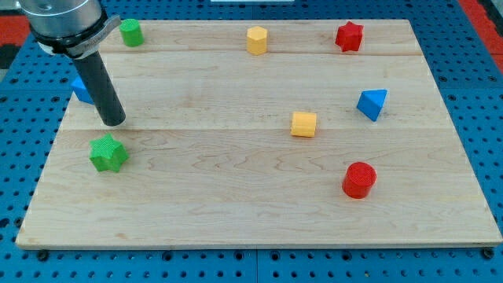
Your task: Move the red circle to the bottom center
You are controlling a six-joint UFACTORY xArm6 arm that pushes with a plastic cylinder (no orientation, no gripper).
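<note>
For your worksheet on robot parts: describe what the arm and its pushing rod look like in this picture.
Only the arm's end shows, at the view's top left: a grey metallic cylindrical housing with a dark band, from which a straight, smooth black rod slants down to my tip. No cables or markings are visible.

Green star [108,153] sits on the wooden surface [236,212]. Along the view's top: green block [130,32], yellow hexagon [257,39], red star [349,36]. Yellow cube [303,124] mid-surface, blue triangle [372,104] toward the right.

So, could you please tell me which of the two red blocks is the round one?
The red circle at the view's lower right; the red star sits at the top edge.
</note>
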